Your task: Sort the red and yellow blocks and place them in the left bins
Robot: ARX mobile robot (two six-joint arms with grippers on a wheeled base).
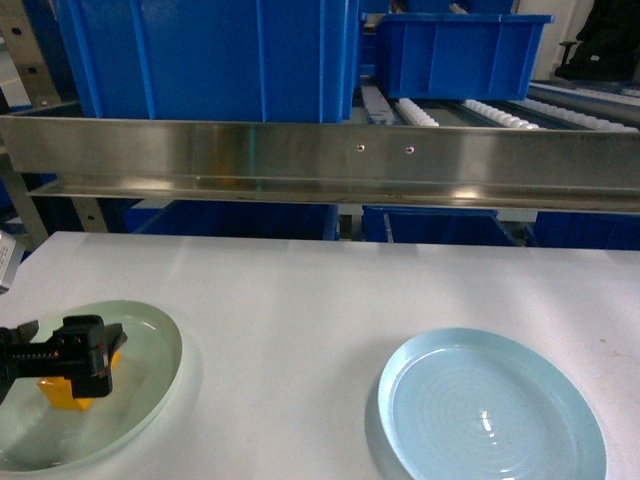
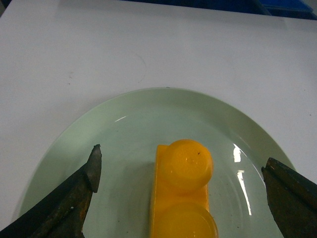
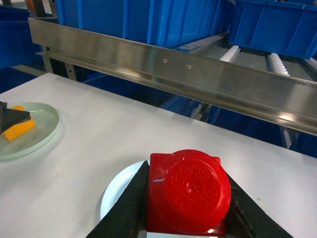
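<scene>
The yellow brick point(image 2: 182, 191) lies on the green plate point(image 2: 74, 144) at near left, between the wide-open, empty fingers of the left gripper point(image 2: 181, 173). The right gripper point(image 3: 185, 213) clamps the red brick point(image 3: 188, 191) short of the blue plate point(image 3: 116, 191). Both bricks look light, rigid and glossy; grip the flat sides below the studs.

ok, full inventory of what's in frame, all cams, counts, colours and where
yellow block: 1, orange-yellow, two studs, on green plate, between open left fingers
red block: 1, red, clamped in right gripper, short of blue plate
green plate: 1, pale green, table near left
blue plate: 1, pale blue, table near right
bins: several seen, blue, behind and below rail
steel rail: 1, silver, beyond table
table: 1, white
left gripper: black, open
right gripper: black, shut
</scene>
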